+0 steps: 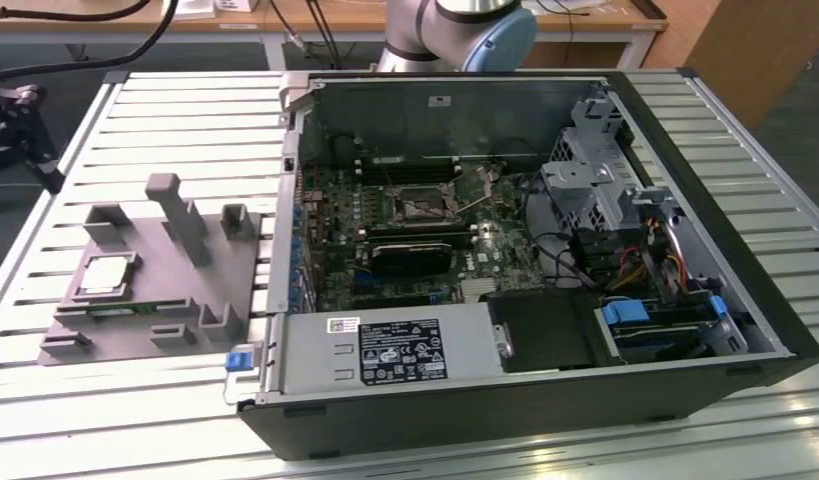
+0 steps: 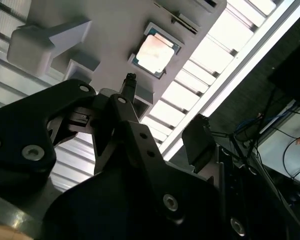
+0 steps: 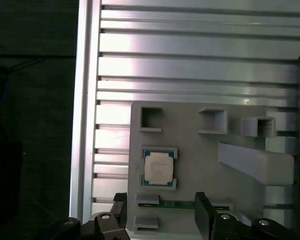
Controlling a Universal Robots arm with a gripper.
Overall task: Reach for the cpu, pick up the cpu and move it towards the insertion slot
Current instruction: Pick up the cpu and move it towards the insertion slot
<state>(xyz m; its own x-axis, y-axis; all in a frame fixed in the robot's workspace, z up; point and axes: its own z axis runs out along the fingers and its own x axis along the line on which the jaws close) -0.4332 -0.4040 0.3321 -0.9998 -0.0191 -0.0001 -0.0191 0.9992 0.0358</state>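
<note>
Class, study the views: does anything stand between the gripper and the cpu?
Nothing visible does. The cpu lies uncovered on the grey fixture, and the gripper, jaws open, hangs apart from it with only open space between them.

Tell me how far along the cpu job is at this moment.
Nothing looks finished yet. The cpu lies in its recess on the grey fixture, untouched. In hand is the reach: in the first wrist view the gripper hangs near the cpu, fingers apart and empty. Left: the pick-up and the move; the insertion slot inside the open computer case looks empty.
</note>
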